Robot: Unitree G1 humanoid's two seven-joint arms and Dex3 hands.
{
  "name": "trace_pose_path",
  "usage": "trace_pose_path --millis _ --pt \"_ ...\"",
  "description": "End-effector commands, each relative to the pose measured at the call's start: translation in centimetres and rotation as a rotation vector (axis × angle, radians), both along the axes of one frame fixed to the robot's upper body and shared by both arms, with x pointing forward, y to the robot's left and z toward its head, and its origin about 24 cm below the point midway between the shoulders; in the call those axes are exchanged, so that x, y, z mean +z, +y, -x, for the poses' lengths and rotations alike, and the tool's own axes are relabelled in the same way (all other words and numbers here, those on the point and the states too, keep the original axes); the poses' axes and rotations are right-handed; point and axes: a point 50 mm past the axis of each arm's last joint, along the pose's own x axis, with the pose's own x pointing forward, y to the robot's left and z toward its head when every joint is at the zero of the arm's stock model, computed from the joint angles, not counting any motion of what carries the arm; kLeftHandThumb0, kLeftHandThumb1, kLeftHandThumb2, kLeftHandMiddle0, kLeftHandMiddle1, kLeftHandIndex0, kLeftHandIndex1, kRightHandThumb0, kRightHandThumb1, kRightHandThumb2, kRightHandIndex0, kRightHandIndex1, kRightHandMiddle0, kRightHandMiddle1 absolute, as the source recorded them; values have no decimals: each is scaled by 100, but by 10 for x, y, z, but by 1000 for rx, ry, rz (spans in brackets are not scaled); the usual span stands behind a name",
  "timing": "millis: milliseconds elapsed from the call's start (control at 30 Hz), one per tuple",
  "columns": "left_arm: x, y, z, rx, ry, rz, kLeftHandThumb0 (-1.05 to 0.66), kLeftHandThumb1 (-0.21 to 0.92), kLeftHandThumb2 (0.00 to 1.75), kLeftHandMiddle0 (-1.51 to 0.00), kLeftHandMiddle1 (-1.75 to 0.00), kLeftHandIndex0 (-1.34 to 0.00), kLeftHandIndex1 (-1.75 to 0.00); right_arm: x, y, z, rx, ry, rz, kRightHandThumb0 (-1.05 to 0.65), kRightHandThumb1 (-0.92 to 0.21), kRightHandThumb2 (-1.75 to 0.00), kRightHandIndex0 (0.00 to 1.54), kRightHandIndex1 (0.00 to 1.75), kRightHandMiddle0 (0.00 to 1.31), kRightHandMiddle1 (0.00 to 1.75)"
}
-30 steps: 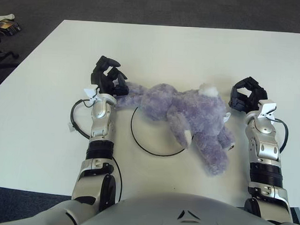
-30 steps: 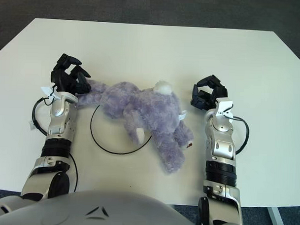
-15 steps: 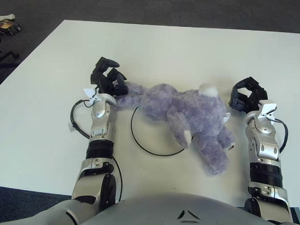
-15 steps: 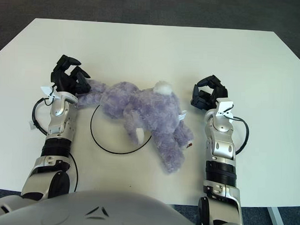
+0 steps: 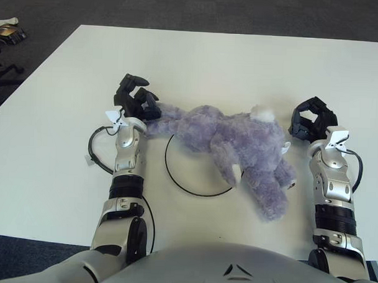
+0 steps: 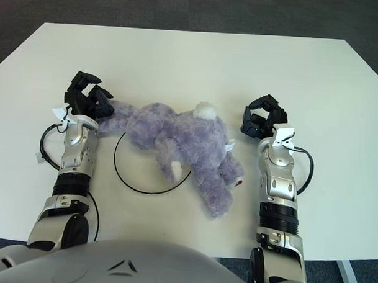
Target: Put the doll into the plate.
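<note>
Doll (image 5: 238, 146) lay across the right part of the plate (image 5: 175, 178), on the table (image 5: 229, 62), between left hand (image 5: 136, 101) and right hand (image 5: 311, 123).

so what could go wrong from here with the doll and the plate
1. The doll lies only partly over the plate; much of its body spills past the rim to the right, so it may end up draped across rather than inside.
2. The left hand touches just one thin limb at the doll's left end; pulling there may stretch or swing the soft body instead of shifting it.
3. The right hand is curled beside the doll, holding nothing, so that end is unsupported.
</note>
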Motion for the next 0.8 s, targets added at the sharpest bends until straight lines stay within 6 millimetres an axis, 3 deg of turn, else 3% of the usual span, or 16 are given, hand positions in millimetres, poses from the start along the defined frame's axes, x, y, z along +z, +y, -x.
trace_pose_path --millis 0,767 --pt "-16 1 5 15 71 19 -1 -2 170 -75 -175 -74 -174 -12 -3 3 -7 61 -15 -47 -35 -128 122 175 59 175" --pt "-17 2 4 -12 73 -3 -1 -1 169 -74 -175 -73 -175 -13 -4 1 -37 41 -17 -47 -34 -128 121 175 60 175"
